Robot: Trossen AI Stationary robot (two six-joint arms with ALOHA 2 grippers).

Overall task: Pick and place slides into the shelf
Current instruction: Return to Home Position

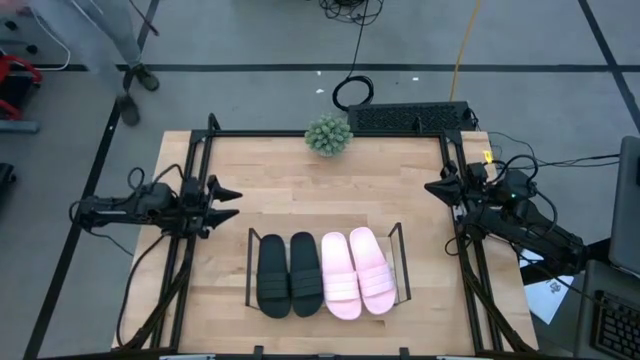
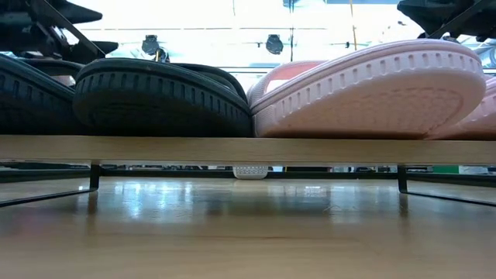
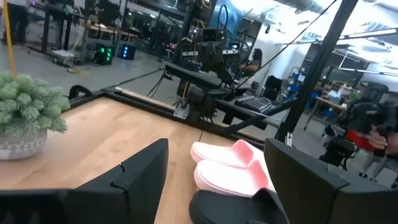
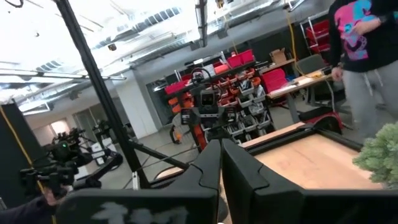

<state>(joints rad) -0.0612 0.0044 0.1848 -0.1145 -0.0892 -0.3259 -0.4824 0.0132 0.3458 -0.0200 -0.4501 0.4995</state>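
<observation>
Soles of the slides (image 2: 163,97) fill the low view, black on the left and pink on the right; they rest on the shelf (image 2: 248,149), whose panel stands on thin legs clear of the table (image 2: 248,232). From above, all four sit side by side inside the shelf's frame at the near middle of the table, black pair left, pink pair right, with none lying loose elsewhere; the placing looks done, and I judge only the parking of the arms is left.

At the table's left edge the left gripper (image 1: 228,203) hovers with its fingers spread and empty; the right gripper (image 1: 437,187) is at the right edge with its fingers pressed together on nothing; both are well apart from the shelf.

Only the low view shows the gap under the panel; only the high view gives the count of four; the plant (image 1: 328,135) at the far edge shows in both wrist views too; the right wrist view shows a person (image 4: 367,56) beyond the table.
</observation>
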